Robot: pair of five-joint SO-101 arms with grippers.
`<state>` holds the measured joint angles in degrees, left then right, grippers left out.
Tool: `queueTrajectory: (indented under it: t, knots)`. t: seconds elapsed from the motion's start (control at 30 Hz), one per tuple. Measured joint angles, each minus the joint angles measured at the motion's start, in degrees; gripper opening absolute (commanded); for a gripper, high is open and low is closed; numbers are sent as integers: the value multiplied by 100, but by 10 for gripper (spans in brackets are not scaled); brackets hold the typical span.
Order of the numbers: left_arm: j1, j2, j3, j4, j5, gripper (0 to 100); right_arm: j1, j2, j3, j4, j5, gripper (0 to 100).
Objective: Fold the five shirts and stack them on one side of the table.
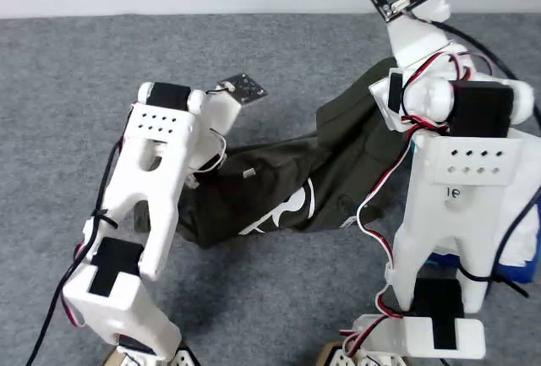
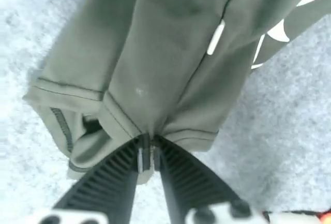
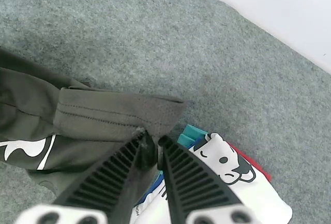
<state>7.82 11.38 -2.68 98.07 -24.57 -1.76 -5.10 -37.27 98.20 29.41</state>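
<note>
a: where's the shirt
b: dark green shirt [image 1: 279, 188] sits mid table [image 1: 84, 70], rumpled, strung between both arms; folded stack [image 3: 227, 182] lies at the near right, close by the shirt's right end
a: claws?
b: left gripper [image 2: 147, 154] pinched tight on a hemmed edge at the shirt's left end; right gripper [image 3: 150, 149] clamped on a hemmed fold at its right end, cloth between the jaws in both wrist views
a: handling?
b: soft, light, floppy jersey i'd say; it'll sag and bunch anywhere unheld; grip hems or seams, thicker there, less slip; thin single layer could slide out; keep both ends taut when folding
</note>
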Motion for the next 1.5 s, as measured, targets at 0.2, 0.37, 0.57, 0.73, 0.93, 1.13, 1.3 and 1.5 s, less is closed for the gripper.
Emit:
queueTrajectory:
  t: [0.2, 0.37, 0.57, 0.73, 0.93, 1.13, 1.3, 1.5]
  knots:
    - [281, 79, 422, 18, -35, 159, 0, 0, 0, 0, 0, 10]
    - [273, 343, 440, -185, 26, 160, 0, 0, 0, 0, 0, 10]
    - [273, 695, 440, -448, 26, 159, 0, 0, 0, 0, 0, 10]
    - [53, 879, 440, -738, 26, 159, 0, 0, 0, 0, 0, 10]
    - [-26, 1169, 448, -879, 26, 85, 0, 0, 0, 0, 0, 10]
    - [158, 1398, 457, -888, 26, 6, 0, 0, 0, 0, 0, 10]
    - [281, 1398, 457, -747, -149, 6, 0, 0, 0, 0, 0, 10]
    - [255, 1099, 325, -396, -185, 5, 0, 0, 0, 0, 0, 10]
